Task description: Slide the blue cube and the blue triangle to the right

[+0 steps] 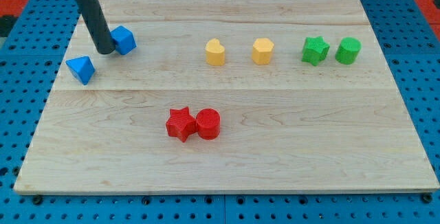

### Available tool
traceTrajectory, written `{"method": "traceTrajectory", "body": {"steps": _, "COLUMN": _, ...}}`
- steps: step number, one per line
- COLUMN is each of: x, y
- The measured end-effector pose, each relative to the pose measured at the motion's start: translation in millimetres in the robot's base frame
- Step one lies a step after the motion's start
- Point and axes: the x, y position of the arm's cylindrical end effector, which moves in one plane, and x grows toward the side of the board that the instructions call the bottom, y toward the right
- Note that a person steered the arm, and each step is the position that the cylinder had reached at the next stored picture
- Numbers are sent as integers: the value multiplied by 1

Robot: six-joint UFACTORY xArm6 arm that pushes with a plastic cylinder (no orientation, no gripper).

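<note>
The near-upright rod point(93, 14) set my tip point(106, 50) against the blue cube's point(124, 40) left side, above-right of the blue triangle point(80, 69); it carried no gripper.

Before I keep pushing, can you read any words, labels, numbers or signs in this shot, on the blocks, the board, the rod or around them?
None: no text, number or sign shows anywhere.
The blue cube, blue triangle, the other coloured blocks and the wooden board are all plain.
My tip, just left of the cube, is on an unmarked dark rod.
</note>
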Motion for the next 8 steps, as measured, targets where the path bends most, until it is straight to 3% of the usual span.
{"method": "traceTrajectory", "body": {"steps": 1, "x": 2, "y": -73}}
{"method": "traceTrajectory", "body": {"steps": 2, "x": 16, "y": -96}}
{"method": "traceTrajectory", "body": {"steps": 4, "x": 60, "y": -65}}
{"method": "traceTrajectory", "body": {"steps": 8, "x": 69, "y": -1}}
